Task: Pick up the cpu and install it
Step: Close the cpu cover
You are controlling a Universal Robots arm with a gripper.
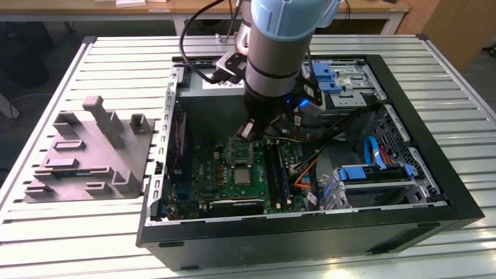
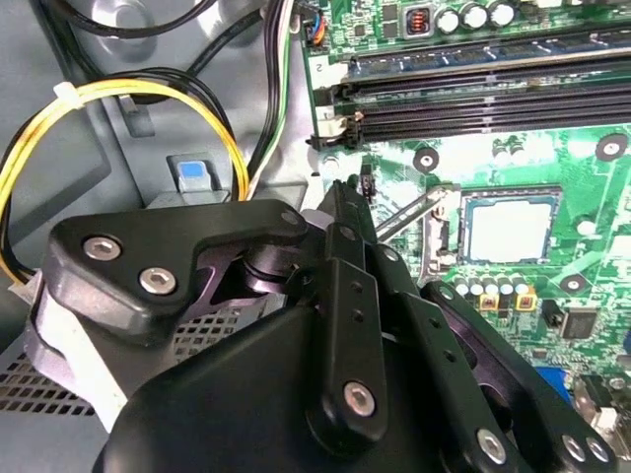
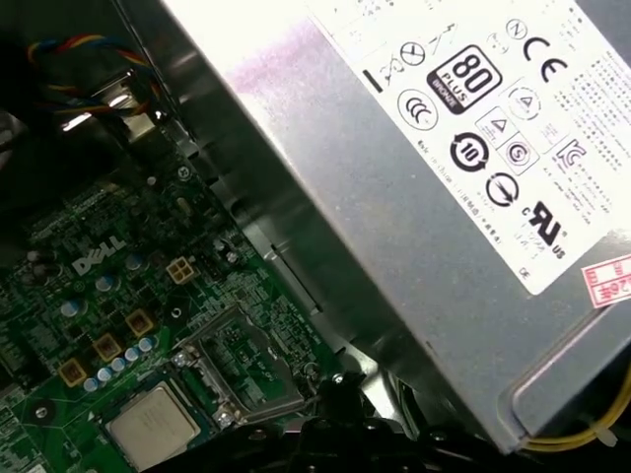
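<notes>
The arm is hanging its gripper [image 1: 250, 130] low inside the open computer case [image 1: 434, 174], just above the green motherboard [image 1: 225, 174]. The claw is clenched; its tip [image 2: 347, 192] is tapering to a narrow point with nothing visibly between it. The cpu [image 2: 508, 225] is already lying flat in the socket on the motherboard, its silver top facing up, beside the raised socket frame [image 3: 242, 370]. The grey holder block [image 1: 89, 157] is standing outside the case, well apart from the motherboard.
</notes>
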